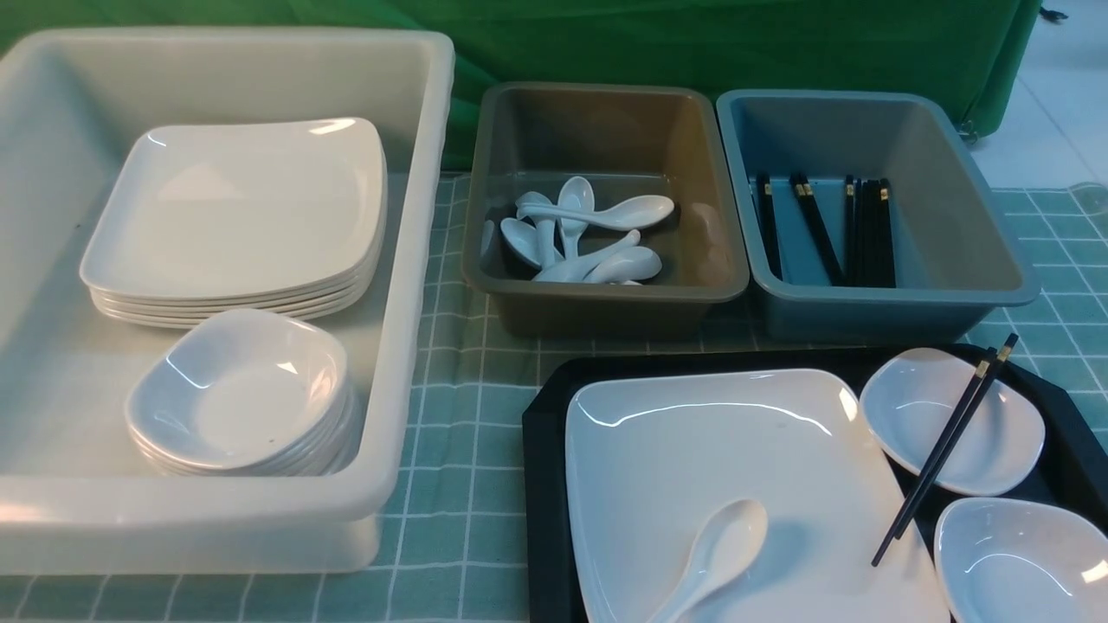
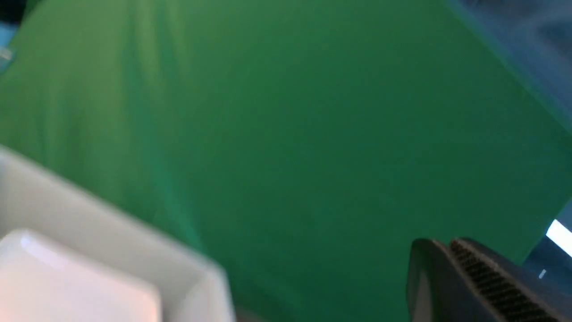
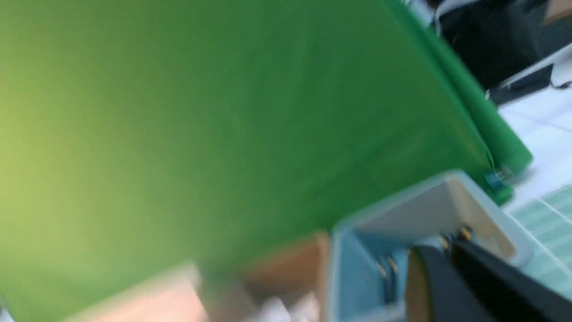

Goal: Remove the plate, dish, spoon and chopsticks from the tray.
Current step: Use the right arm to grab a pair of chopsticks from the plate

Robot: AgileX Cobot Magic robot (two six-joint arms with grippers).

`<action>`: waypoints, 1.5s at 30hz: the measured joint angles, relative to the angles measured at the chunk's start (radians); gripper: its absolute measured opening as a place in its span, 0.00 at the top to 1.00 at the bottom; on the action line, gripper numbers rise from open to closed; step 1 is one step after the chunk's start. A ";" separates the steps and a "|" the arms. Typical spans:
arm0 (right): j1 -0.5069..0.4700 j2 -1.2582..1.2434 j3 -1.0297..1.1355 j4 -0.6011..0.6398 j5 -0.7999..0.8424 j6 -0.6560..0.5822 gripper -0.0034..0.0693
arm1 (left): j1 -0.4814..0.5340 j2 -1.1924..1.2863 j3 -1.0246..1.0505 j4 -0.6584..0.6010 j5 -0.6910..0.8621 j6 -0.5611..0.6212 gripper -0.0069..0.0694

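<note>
The black tray (image 1: 544,450) lies at the near right in the front view. On it rests the large white square plate (image 1: 692,441), and the white spoon (image 1: 718,545) lies on the plate's near part. One small white dish (image 1: 909,407) sits at the tray's far right and another (image 1: 1021,562) nearer. The black chopsticks (image 1: 943,450) lean across the far dish and the plate's edge. Neither arm shows in the front view. My left gripper (image 2: 447,243) is shut and empty against green cloth. My right gripper (image 3: 447,250), blurred, is shut with nothing in it, in front of a blue bin.
A big white bin (image 1: 415,260) at the left holds stacked plates (image 1: 242,208) and stacked dishes (image 1: 238,389). Behind the tray stand a brown-grey bin (image 1: 606,294) with spoons (image 1: 580,238) and a blue bin (image 1: 892,298) with chopsticks (image 1: 866,234). Green cloth hangs behind.
</note>
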 joint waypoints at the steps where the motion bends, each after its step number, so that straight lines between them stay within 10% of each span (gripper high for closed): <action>1: 0.030 0.069 -0.109 -0.031 0.192 -0.048 0.91 | 0.000 0.068 -0.077 -0.005 0.138 0.066 0.89; 6: 0.183 0.470 -0.479 -0.073 0.729 -0.192 0.92 | 0.000 0.391 -0.272 -0.155 0.647 0.353 0.89; 16: 0.167 0.947 -0.705 -0.011 0.933 -0.379 0.93 | -0.008 0.683 -0.282 -0.362 0.757 0.616 0.91; 26: -0.178 1.306 -0.794 0.184 0.828 -0.498 0.88 | -0.361 0.700 -0.283 -0.259 0.744 0.475 0.91; 36: -0.166 1.567 -0.795 0.198 0.607 -0.409 0.21 | -0.627 0.786 -0.283 -0.119 0.593 0.316 0.91; 45: -0.160 1.680 -0.795 0.289 0.462 -0.382 0.19 | -0.628 0.814 -0.283 -0.081 0.568 0.311 0.91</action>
